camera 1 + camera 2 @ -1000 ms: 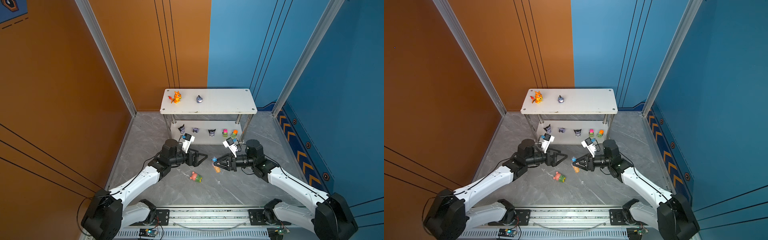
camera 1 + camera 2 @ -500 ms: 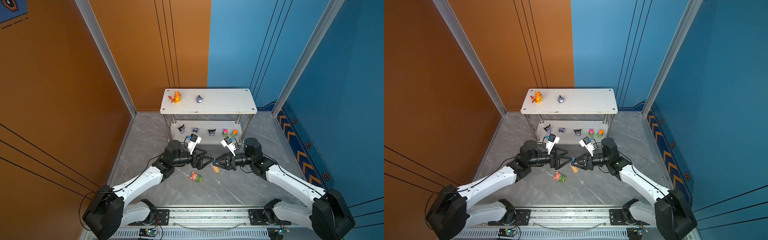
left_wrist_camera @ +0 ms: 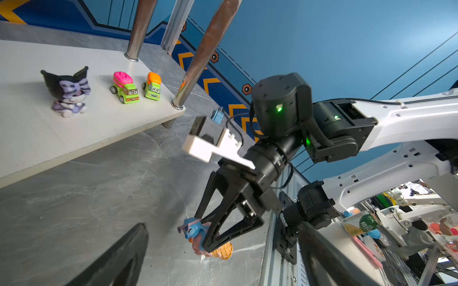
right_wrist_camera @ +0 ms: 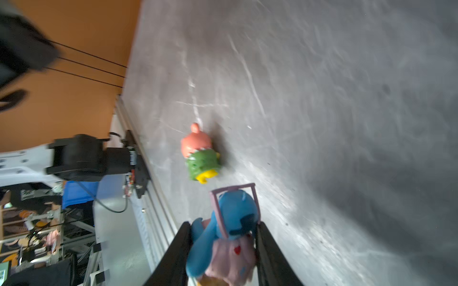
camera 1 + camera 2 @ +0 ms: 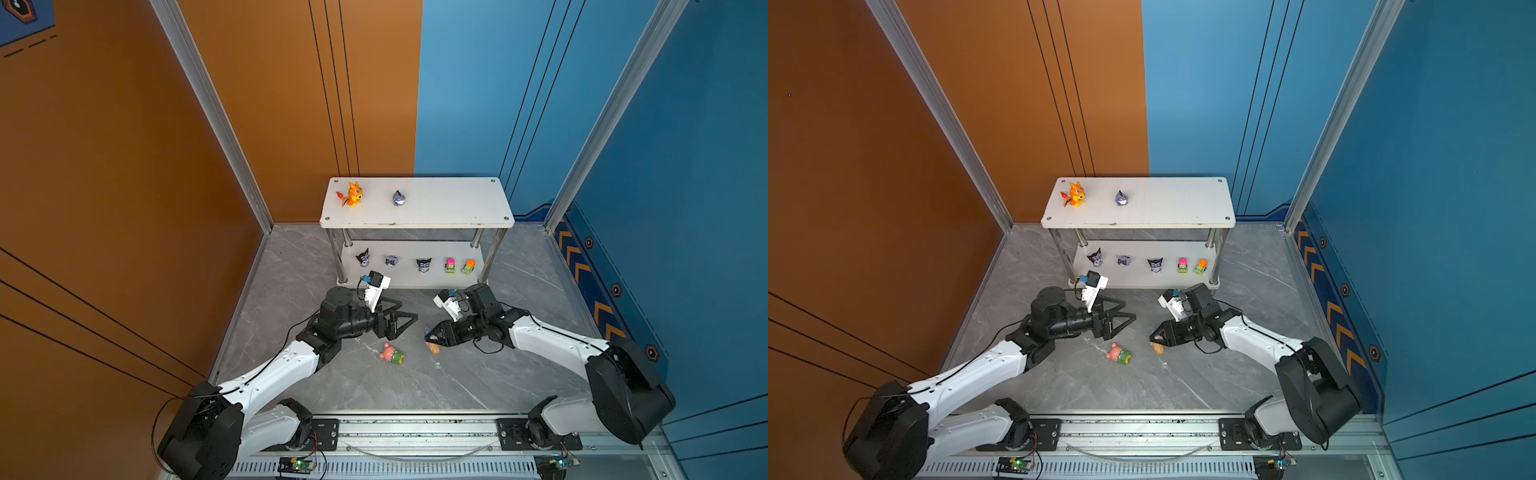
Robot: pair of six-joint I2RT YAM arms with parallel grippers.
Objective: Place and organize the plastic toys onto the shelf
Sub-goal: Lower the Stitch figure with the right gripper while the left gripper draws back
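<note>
A: Where is the blue creature (image 4: 235,218) sitting?
B: Clamped at its middle in the right end effector (image 3: 207,234), probably handling light, rigid, slick; the left end effector (image 5: 407,313) is gaping empty

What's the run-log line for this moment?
left gripper: open, empty | right gripper: shut on blue creature | pink bear: lying off shelf

Bright, even overhead light; crisp top views, softer wrist views.
In both top views the shelf (image 5: 436,203) throws a soft shadow at mid-frame on the grey floor (image 5: 415,386), and the left wall looks darker. The right wrist view is smeared by motion (the blue toy (image 4: 233,222) nearest the lens is soft). The left wrist view bows straight lines, with glints on the chrome legs (image 3: 141,29).
</note>
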